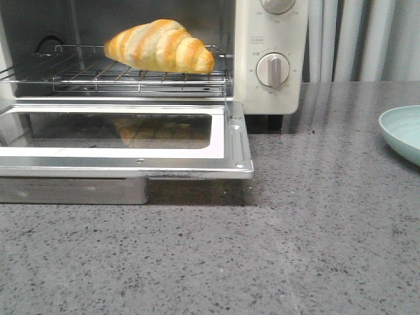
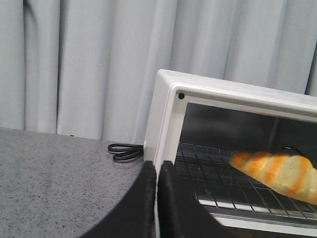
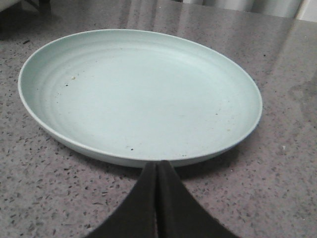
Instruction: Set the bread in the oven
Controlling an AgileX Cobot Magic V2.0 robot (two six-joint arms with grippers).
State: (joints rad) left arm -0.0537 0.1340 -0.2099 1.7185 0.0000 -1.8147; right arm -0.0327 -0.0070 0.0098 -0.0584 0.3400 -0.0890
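Front view: the oven (image 1: 269, 59) stands at the far left of the grey speckled table (image 1: 262, 249), its glass door (image 1: 125, 138) folded down flat toward the near side. The bread (image 1: 159, 46) lies on the wire rack (image 1: 118, 73) inside the cavity, right of centre, its tapered end pointing left; a dim reflection of it shows in the door glass. Two round knobs (image 1: 273, 70) sit on the control panel at the oven's right. A pale green plate (image 1: 401, 131) rests on the table at the right edge, well apart from the oven, and is only partly in frame. Neither arm appears in this view.

Left wrist view: the left claw (image 2: 157, 198) has its dark fingers pressed together, holding nothing, near the oven's left front corner. A black cord (image 2: 124, 151) lies coiled on the table beside the oven, before a grey curtain (image 2: 89, 59).

Right wrist view: the right claw (image 3: 157, 203) is likewise pressed together and empty, just at the plate's near rim.
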